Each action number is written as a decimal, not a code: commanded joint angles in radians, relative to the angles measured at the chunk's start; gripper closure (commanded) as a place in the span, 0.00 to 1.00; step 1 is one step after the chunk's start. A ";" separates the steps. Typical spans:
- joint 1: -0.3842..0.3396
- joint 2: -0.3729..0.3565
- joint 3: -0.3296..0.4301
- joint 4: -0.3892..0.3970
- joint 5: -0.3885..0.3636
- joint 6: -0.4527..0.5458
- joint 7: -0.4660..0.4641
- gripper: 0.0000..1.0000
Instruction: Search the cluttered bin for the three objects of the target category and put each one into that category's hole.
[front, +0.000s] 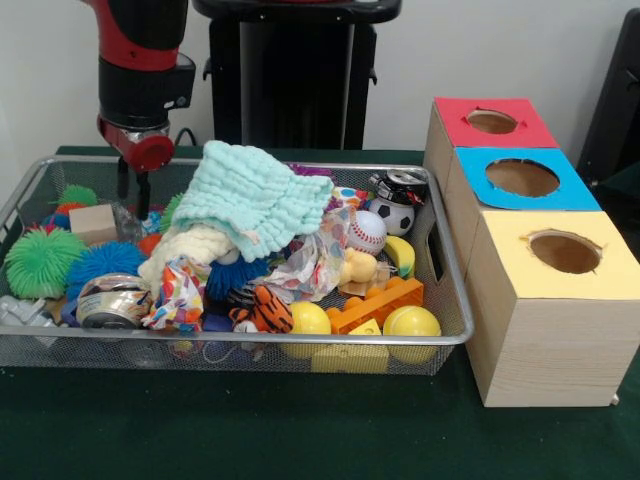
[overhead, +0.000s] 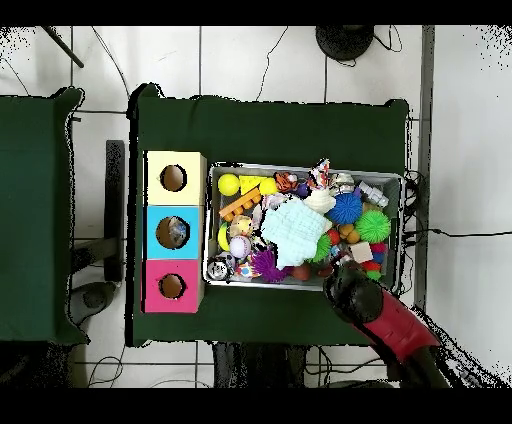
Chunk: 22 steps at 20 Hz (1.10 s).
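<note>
A wire mesh bin (front: 20, 205) sits on the green bench (front: 250, 430), packed with toys and cloth. Draped over the middle of the heap is a pale mint cloth (front: 255, 200), with a cream cloth (front: 195, 245) under its lower edge. Along the near side lie two yellow balls (front: 410, 322), an orange building brick (front: 375, 303), a striped tiger toy (front: 265, 310) and a roll of tape (front: 112, 300). A baseball (front: 367, 232) and a small soccer ball (front: 397, 216) rest toward the end nearest the boxes, with a banana (front: 402, 256) just beside them. At the opposite end are a green spiky ball (front: 42, 262), a blue spiky ball (front: 105, 262) and a wooden block (front: 92, 224).

Beside the bin stand three wooden boxes in a row, each with a round hole in its top — a red-topped box (front: 490, 122), a blue-topped box (front: 520, 178) and a yellow-topped box (front: 560, 255). In the overhead view something lies inside the blue box's hole; I cannot tell what it is.

The red and black arm (front: 140, 70) comes down over the corner of the bin by the wooden block. Its gripper (front: 132, 195) hangs just inside the rim there — the dark fingers (front: 143, 195) stand slightly apart with nothing between them, above the clutter next to the block.
</note>
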 joint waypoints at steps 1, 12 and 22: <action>-0.071 0.106 0.214 0.037 0.043 -0.137 0.282 0.00; -0.048 0.103 0.234 0.001 0.107 -0.059 0.237 0.00; 0.039 0.114 0.114 -0.069 0.177 0.175 0.138 0.00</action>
